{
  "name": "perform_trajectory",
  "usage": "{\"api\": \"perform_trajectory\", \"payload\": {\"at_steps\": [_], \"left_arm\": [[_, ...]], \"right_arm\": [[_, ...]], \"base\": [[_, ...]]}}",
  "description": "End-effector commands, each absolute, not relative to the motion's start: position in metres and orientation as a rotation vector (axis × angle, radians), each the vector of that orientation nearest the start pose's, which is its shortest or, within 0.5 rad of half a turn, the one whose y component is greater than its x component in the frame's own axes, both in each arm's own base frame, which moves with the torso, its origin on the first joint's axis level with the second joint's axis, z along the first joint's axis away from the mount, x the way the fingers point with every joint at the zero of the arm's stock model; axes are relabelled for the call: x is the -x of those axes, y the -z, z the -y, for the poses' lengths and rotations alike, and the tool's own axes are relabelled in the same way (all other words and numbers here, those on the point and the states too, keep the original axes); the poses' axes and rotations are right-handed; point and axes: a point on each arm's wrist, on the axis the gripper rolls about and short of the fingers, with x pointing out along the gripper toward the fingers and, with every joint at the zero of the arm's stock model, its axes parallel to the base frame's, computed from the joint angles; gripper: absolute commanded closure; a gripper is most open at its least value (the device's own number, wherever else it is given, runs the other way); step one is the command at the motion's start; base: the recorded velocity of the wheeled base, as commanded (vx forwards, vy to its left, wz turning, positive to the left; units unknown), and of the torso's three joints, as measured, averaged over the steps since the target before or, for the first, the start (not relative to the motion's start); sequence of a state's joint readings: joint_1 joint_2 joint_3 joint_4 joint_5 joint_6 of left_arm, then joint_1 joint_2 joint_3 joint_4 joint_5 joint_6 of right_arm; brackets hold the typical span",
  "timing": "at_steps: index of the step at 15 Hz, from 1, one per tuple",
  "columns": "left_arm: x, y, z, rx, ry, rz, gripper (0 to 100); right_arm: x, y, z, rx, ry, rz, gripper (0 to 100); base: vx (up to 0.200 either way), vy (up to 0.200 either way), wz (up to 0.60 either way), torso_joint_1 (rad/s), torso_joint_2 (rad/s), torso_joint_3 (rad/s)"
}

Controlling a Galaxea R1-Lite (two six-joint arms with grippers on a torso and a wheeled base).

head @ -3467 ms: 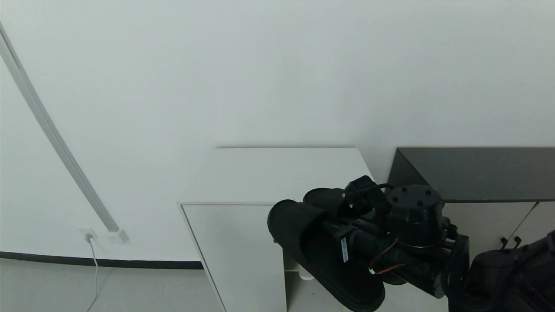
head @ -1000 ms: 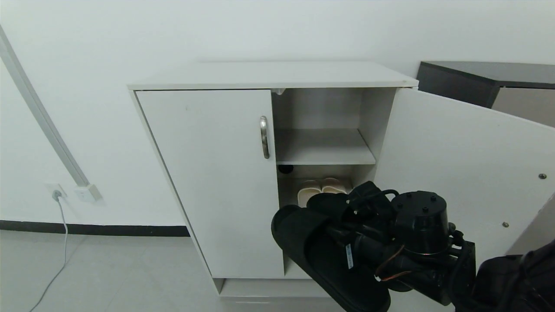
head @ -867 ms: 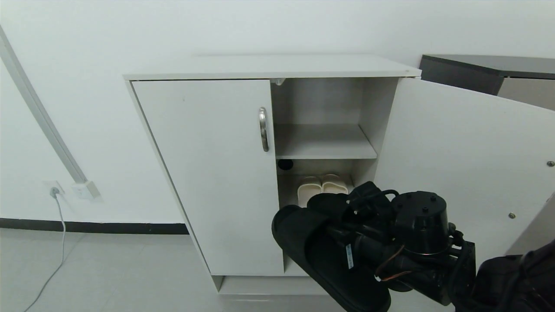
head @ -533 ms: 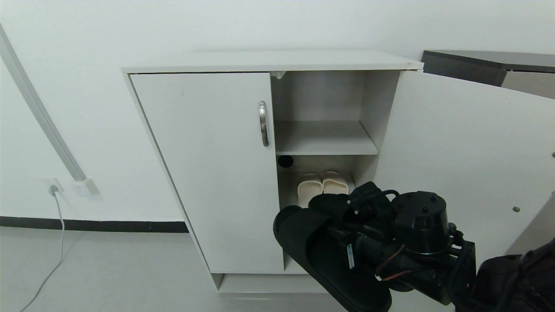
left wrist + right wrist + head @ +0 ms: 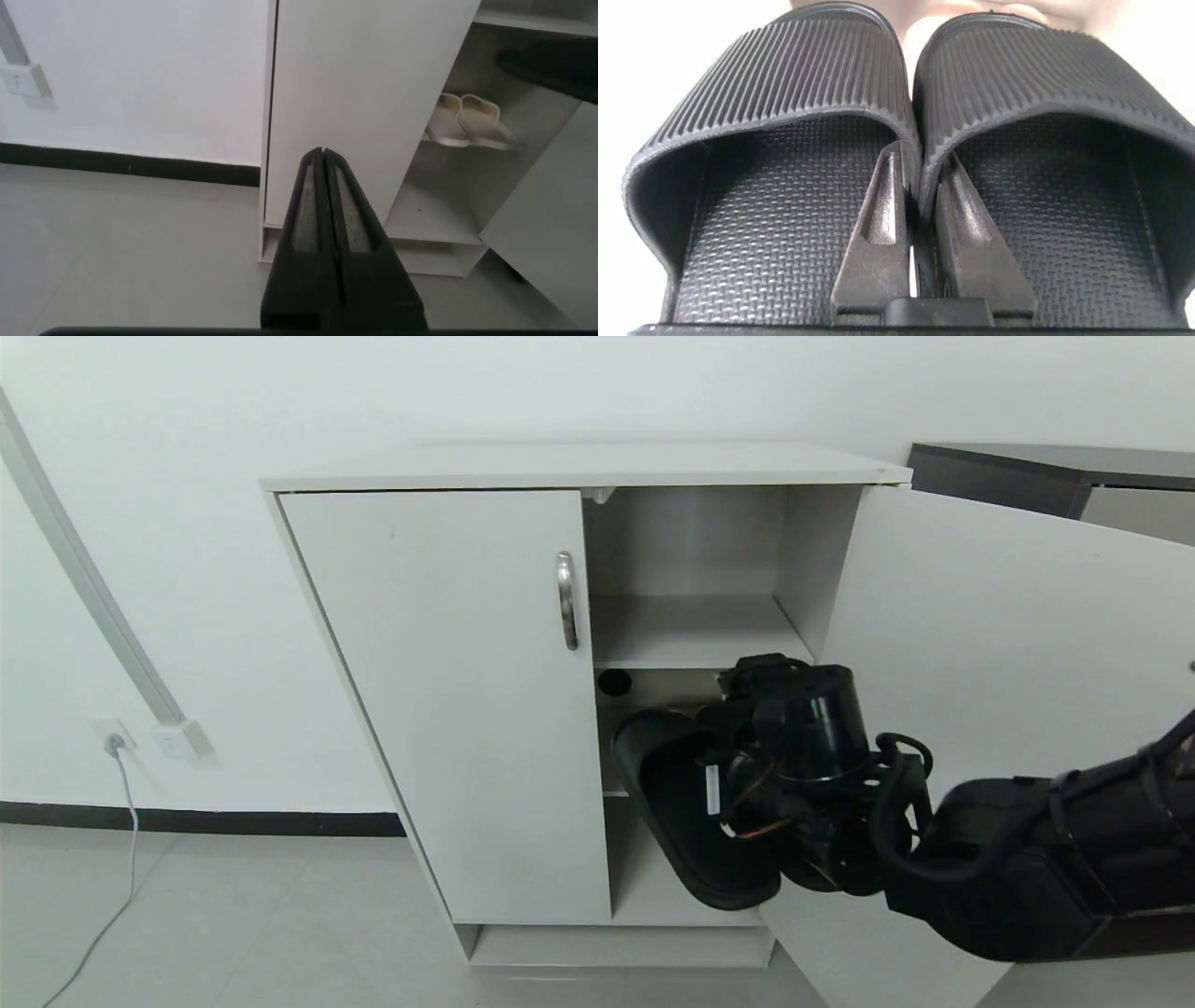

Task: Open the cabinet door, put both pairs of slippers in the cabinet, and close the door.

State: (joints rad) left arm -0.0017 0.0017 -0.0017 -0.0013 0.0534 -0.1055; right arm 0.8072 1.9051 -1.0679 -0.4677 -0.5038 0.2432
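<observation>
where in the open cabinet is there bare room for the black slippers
The top shelf of the white two-door cabinet, beside its open right door, is bare; so is the bottom floor under the middle shelf. The middle shelf is crowded: the cream slippers sit there, and the right gripper holds the black ribbed slippers before it.

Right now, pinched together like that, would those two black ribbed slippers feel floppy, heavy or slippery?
Probably light: the black ribbed slippers hang from the right gripper by their inner strap walls alone. Likely fairly stiff: in the head view the sole sticks out without drooping. The ribbed, textured surfaces suggest a decent grip.
</observation>
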Motion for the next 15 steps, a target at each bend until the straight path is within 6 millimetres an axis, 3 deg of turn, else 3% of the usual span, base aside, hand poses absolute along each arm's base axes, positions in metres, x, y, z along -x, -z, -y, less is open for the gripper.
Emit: {"api": "perform_trajectory", "payload": {"at_steps": [1,5,15], "left_arm": [[0.023,-0.076,-0.001,0.106,-0.052,0.003,100],[0.023,-0.076,-0.001,0.106,-0.052,0.003,100],[0.023,-0.076,-0.001,0.107,-0.052,0.003,100]], "right_arm": [[-0.277,-0.186,-0.280,-0.051,-0.146,-0.323,100],[-0.283,-0.209,-0.284,-0.064,-0.061,-0.274,100],[-0.290,-0.215,-0.288,-0.044,-0.044,-0.242,100]], "base": [[0.000,0.000,0.00,0.000,0.00,0.000],[0.000,0.000,0.00,0.000,0.00,0.000],[0.000,0.000,0.00,0.000,0.00,0.000]]}}
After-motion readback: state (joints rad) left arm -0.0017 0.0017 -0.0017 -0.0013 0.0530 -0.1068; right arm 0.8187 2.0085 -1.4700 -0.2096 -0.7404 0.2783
